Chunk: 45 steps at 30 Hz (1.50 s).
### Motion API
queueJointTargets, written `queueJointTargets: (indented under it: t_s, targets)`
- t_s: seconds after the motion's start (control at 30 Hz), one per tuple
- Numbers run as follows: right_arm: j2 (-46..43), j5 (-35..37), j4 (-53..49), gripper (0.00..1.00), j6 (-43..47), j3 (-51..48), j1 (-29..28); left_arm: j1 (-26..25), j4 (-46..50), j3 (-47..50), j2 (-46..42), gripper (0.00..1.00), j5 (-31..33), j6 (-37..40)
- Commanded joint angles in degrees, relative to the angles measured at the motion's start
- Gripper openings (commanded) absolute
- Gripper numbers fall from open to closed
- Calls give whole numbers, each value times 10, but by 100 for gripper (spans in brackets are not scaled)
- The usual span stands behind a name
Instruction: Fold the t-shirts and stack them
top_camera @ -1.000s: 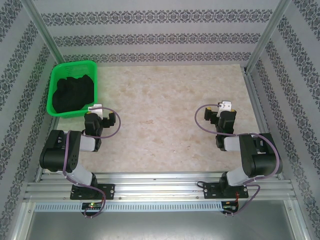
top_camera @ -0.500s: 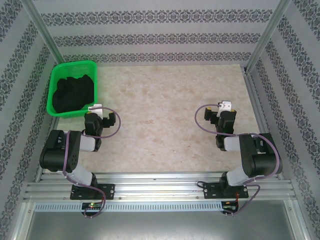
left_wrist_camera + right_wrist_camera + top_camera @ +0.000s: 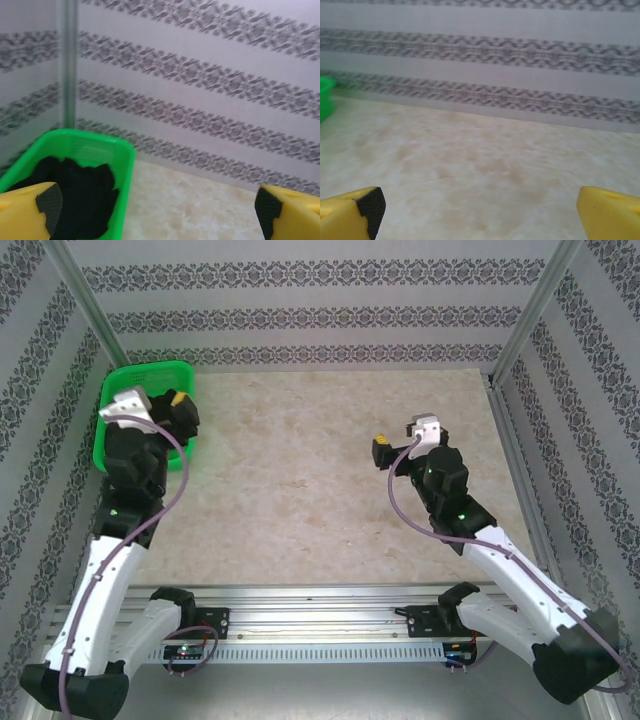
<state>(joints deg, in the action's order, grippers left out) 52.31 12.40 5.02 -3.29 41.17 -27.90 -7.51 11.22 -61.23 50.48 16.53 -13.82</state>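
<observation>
A marbled beige table [image 3: 320, 480] sits inside patterned walls [image 3: 300, 315], with both arms stretched out from the near rail. A green basket [image 3: 150, 368] stands at the far-left corner of the table. Seen from the left wrist, the basket [image 3: 126, 165] holds the black t-shirts [image 3: 82, 192], a crumpled heap against its walls.

From above, the left gripper [image 3: 150, 405] hangs over the basket. From its own wrist camera, the left gripper [image 3: 157, 205] has its jaws spread wide, the yellow fingers [image 3: 22, 212] at opposite edges of the view. Nothing is between them and they touch nothing. The t-shirts lie ahead of and below that gripper, toward its left finger, with no contact visible. Bare table lies ahead of its other finger.

The right gripper [image 3: 405, 445] is over open table right of centre, well apart from the basket. From its wrist camera, the right gripper [image 3: 480, 205] is likewise spread wide and holds nothing. Only bare tabletop lies between its fingers [image 3: 352, 212], and a sliver of green basket shows at far left.
</observation>
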Motion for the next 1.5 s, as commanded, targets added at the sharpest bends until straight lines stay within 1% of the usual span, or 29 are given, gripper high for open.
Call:
queueJointTargets:
  t_s: [0.0, 0.03, 0.1, 0.13, 0.2, 0.23, 0.3, 0.4, 0.47, 0.53, 0.6, 0.67, 0.7, 0.77, 0.83, 1.0, 1.07, 1.2, 1.3, 1.37, 1.47]
  targets:
    - [-22, -37, -147, 98, -29, 27, -26, -5, 267, -79, 66, 100, 69, 4]
    - [-25, -52, -159, 98, -39, 31, -31, -2, 293, -105, 90, 100, 74, 14]
    - [-22, -68, -184, 98, -60, 41, -39, 9, 323, -145, 139, 100, 61, 27]
    - [-17, -78, -195, 98, -68, 47, -42, 22, 330, -162, 166, 100, 41, 34]
    - [0, -95, -218, 98, -80, 60, -49, 59, 327, -188, 221, 100, -21, 49]
    - [12, -104, -228, 98, -84, 69, -54, 79, 340, -217, 262, 100, -33, 50]
    - [31, -119, -244, 98, -85, 84, -65, 117, 375, -286, 337, 100, -11, 52]
    - [54, -129, -234, 98, -87, 86, -80, 161, 384, -348, 417, 100, -24, 60]
    - [69, -130, -229, 98, -87, 85, -85, 176, 380, -372, 463, 94, -30, 66]
    - [84, -127, -227, 98, -89, 86, -87, 185, 379, -388, 511, 88, -41, 71]
    - [95, -125, -229, 98, -91, 88, -88, 193, 375, -402, 559, 84, -55, 71]
    - [99, -124, -231, 98, -93, 89, -89, 201, 370, -415, 596, 77, -63, 63]
    - [99, -124, -230, 98, -93, 88, -89, 204, 358, -414, 610, 75, -63, 59]
    - [96, -123, -226, 98, -94, 85, -91, 208, 343, -418, 633, 72, -75, 52]
    - [94, -122, -226, 98, -93, 80, -90, 209, 337, -424, 653, 67, -70, 50]
    - [89, -122, -223, 98, -88, 73, -90, 216, 317, -428, 684, 65, -41, 44]
    - [90, -123, -223, 98, -88, 72, -91, 223, 306, -427, 695, 65, -44, 38]
    - [89, -122, -218, 98, -89, 65, -91, 236, 316, -461, 730, 53, -72, 38]
    - [85, -120, -218, 98, -93, 59, -90, 249, 310, -473, 746, 36, -117, 33]
    - [81, -119, -219, 98, -94, 55, -90, 261, 303, -476, 751, 27, -176, 28]
    - [69, -117, -223, 98, -96, 50, -91, 274, 316, -497, 756, 8, -210, 20]
